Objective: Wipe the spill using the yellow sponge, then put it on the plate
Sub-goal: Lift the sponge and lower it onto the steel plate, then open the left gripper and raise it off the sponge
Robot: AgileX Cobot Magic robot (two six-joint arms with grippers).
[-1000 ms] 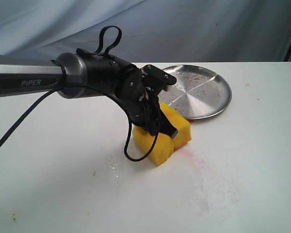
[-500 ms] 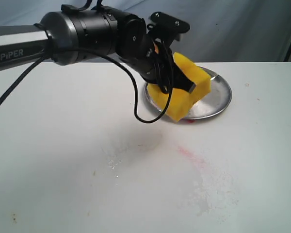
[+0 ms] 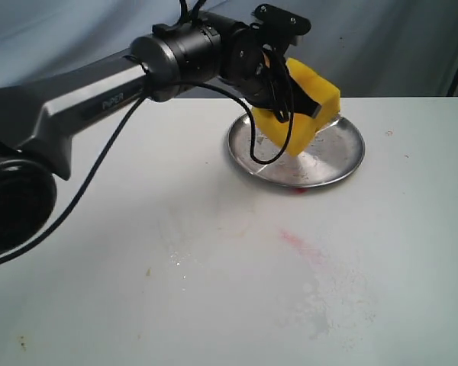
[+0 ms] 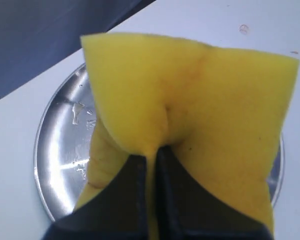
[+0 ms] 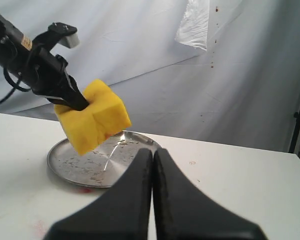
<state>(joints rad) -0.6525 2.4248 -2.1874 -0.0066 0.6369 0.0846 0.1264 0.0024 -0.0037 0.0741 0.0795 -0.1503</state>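
My left gripper (image 3: 288,103) is shut on the yellow sponge (image 3: 309,114), pinching it so the foam bulges on both sides (image 4: 190,110). The sponge hangs tilted in the air above the round silver plate (image 3: 343,156), clear of its surface (image 5: 92,122). The plate (image 4: 55,155) lies on the white table at the back, speckled with crumbs (image 5: 70,162). Of the spill, only a faint pinkish smear (image 3: 301,245) and a pale dull patch (image 3: 328,301) show on the table in front of the plate. My right gripper (image 5: 153,152) is shut with nothing in it, high above the table, well back from the plate.
A small patch of clear droplets (image 3: 177,261) glistens left of the smear. A red spot (image 3: 299,190) sits at the plate's front rim. A grey cloth backdrop (image 3: 382,38) hangs behind the table. A few dark specks (image 3: 21,343) dot the near left corner.
My left gripper has lifted the sponge off the table by the smear and carried it back and to the right, from in front of the plate to above it.
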